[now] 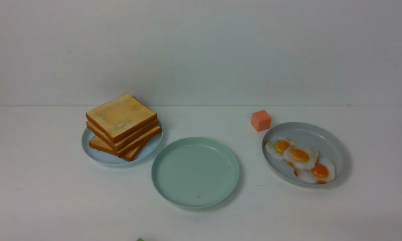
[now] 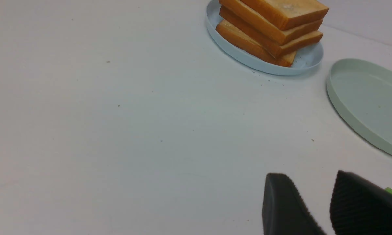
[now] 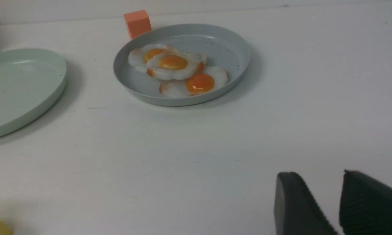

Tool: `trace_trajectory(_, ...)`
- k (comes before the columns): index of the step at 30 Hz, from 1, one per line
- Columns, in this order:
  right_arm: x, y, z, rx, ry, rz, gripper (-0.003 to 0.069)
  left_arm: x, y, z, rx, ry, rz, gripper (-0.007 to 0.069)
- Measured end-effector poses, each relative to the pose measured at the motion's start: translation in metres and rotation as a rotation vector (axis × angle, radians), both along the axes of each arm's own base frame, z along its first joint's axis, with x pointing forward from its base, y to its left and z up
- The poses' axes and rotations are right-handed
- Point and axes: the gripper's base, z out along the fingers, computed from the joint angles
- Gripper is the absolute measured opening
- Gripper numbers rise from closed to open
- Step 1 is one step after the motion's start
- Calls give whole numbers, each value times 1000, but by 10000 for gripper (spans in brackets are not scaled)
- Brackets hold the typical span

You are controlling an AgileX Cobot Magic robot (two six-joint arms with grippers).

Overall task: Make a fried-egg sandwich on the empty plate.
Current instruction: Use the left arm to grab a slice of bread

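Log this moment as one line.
sandwich: not begun; mint plate: empty; toast: stacked, blue plate; eggs: three, grey plate; left claw: open; right claw: open

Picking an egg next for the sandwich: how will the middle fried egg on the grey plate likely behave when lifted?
The middle fried egg looks thin and glossy, so probably light, maybe floppy and slippery. It overlaps the far egg and the near egg, so lifting it may drag them. Lying flat in the grey plate, it should not roll.
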Motion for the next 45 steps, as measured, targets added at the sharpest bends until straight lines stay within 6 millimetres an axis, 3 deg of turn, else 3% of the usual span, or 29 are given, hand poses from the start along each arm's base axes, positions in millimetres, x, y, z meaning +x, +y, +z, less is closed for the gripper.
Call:
trace_trajectory(21, 0, 0, 0, 0, 0, 0, 241, 1, 0, 2, -4, -19, 2, 238)
trace_trajectory(24, 0, 0, 0, 0, 0, 0, 241, 2, -2, 9, -150, -84, 21, 238)
trace_trajectory(26, 0, 0, 0, 0, 0, 0, 241, 3, -3, 17, -421, -146, 56, 238)
trace_trajectory(29, 0, 0, 0, 0, 0, 0, 241, 4, -2, 26, -647, -225, 90, 238)
trace_trajectory(32, 0, 0, 0, 0, 0, 0, 241, 4, 4, 39, -707, -370, 117, 233)
trace_trajectory(38, 0, 0, 0, 0, 0, 0, 241, 7, 0, 76, -566, -323, 68, 153)
trace_trajectory(42, 0, 0, 0, 0, -1, 0, 241, 26, -11, 119, -260, -61, -41, 47)
trace_trajectory(43, 0, 0, 0, -1, -2, 0, 241, 28, -11, 116, -250, -38, -44, 43)
trace_trajectory(44, 0, 0, 1, 1, -9, -1, 241, 37, -16, 135, -134, 55, -118, 17)
trace_trajectory(45, 0, 0, 1, 2, -9, 0, 241, 39, -17, 133, -126, 78, -123, 15)
